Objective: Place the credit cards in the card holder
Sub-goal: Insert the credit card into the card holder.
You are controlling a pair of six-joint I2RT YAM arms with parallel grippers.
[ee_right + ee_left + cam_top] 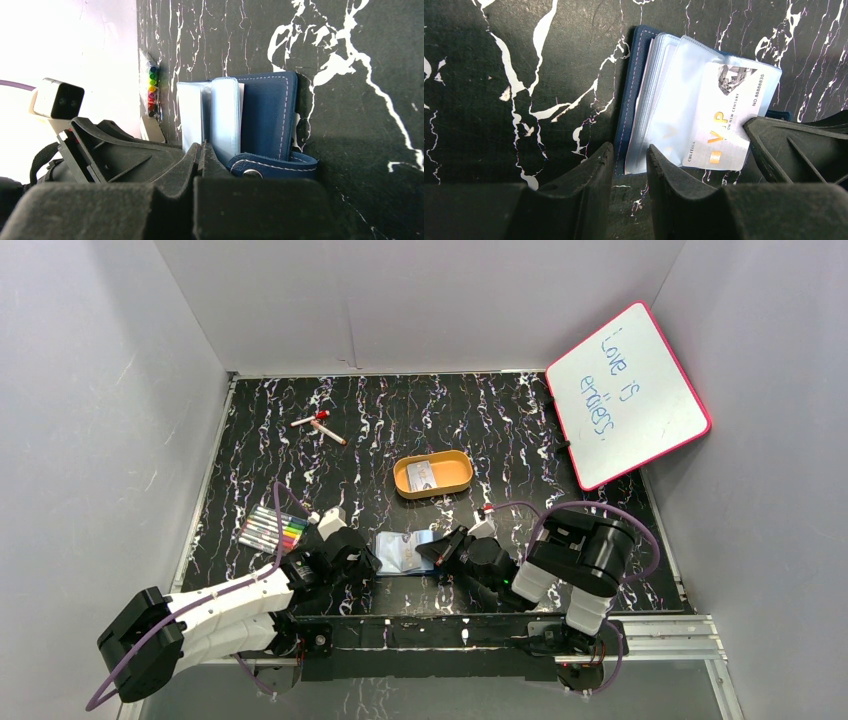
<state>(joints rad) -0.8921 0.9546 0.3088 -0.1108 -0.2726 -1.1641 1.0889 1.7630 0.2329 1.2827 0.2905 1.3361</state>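
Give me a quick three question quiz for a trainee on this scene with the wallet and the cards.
1. True or false: the card holder lies snapped shut.
2. What lies in the orange tray? A) a marker B) a pale card C) a pen cap
3. Fill in: the ___ claw meets the edge of the VIP credit card.

Key:
1. False. It lies open, with its clear sleeves showing.
2. B. One pale card lies in the tray.
3. Right. The right claw is at the card's edge.
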